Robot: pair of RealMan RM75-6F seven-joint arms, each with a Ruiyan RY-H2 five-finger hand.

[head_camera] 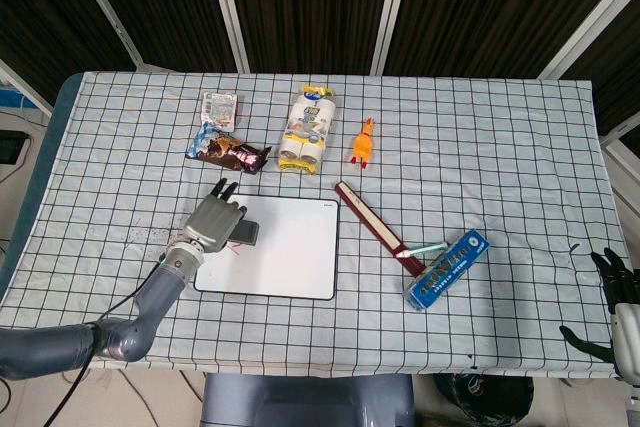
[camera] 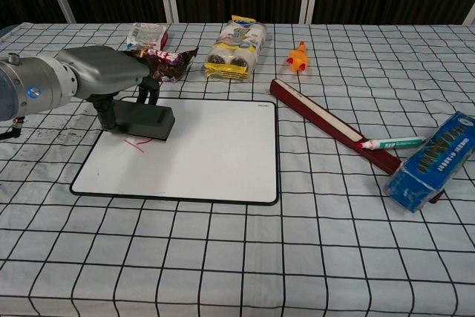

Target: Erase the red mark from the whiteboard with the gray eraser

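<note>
The whiteboard point(head_camera: 285, 252) point(camera: 200, 154) lies flat on the checked tablecloth, left of centre. A small red mark point(camera: 136, 145) shows near its left side; in the head view the hand covers most of it. My left hand point(head_camera: 214, 221) point(camera: 100, 72) holds the gray eraser point(head_camera: 243, 233) point(camera: 142, 121) down on the board, right at the mark's upper edge. My right hand point(head_camera: 618, 297) hangs off the table's right edge with its fingers apart and nothing in it.
Behind the board lie a dark snack wrapper point(camera: 165, 61), a small packet point(camera: 145, 34), a yellow multipack point(camera: 235, 47) and an orange rubber chicken point(camera: 298, 56). To the right are a long dark red box point(camera: 326, 123), a green marker point(camera: 390, 142) and a blue box point(camera: 433, 161).
</note>
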